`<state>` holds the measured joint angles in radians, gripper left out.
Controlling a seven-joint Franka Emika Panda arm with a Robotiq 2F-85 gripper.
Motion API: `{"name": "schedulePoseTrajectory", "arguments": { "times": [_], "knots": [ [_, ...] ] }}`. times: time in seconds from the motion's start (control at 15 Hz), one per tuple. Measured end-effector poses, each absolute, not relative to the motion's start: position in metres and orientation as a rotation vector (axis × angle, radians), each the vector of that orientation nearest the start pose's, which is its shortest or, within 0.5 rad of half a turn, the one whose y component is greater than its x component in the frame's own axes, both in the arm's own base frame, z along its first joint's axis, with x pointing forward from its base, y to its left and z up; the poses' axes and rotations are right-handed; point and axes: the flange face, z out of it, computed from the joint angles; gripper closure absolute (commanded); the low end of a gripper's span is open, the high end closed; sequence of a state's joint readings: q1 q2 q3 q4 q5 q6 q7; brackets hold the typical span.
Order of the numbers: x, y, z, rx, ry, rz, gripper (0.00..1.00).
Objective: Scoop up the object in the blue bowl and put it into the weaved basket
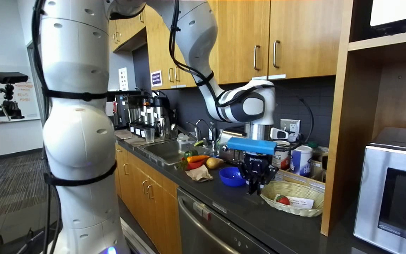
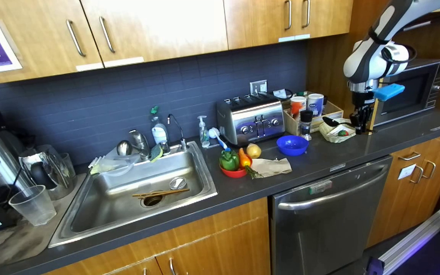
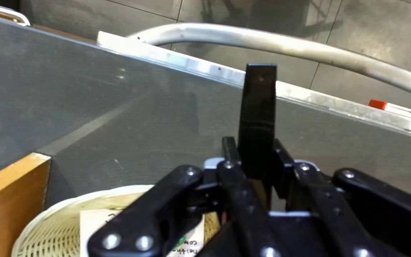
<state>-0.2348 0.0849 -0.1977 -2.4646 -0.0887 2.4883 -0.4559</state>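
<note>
Gripper (image 1: 254, 188) is clamped on spoon (image 2: 330, 122) near basket (image 1: 296, 211), 1 strawberry (image 1: 283, 200) inside; transfer judged complete, so best raise spoon straight up, clearing basket, before swinging aside.

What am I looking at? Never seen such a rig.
The machine is a white, jointed robot arm ending in a black two-fingered gripper. Two pictures come from cameras standing outside it; the third, from its wrist, looks down past the gripper. The gripper is closed on a long-handled black spoon. On the dark countertop sit, among others, a round, glossy blue bowl, a silver metal toaster and a shallow, beige woven basket. In the basket lie a small red lump with green on it, probably a strawberry, and white paper with writing.
</note>
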Motion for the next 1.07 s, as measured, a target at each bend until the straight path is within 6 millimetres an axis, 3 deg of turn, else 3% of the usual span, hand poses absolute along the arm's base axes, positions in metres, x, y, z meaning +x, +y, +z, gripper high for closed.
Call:
{"name": "schedulePoseTrajectory", "arguments": {
  "times": [0.4, 1.07],
  "knots": [
    [0.433, -0.153, 0.262, -3.231, -0.325, 0.166, 0.94],
    [0.459, -0.087, 0.276, -3.268, -0.624, 0.122, 0.94]
  ]
}}
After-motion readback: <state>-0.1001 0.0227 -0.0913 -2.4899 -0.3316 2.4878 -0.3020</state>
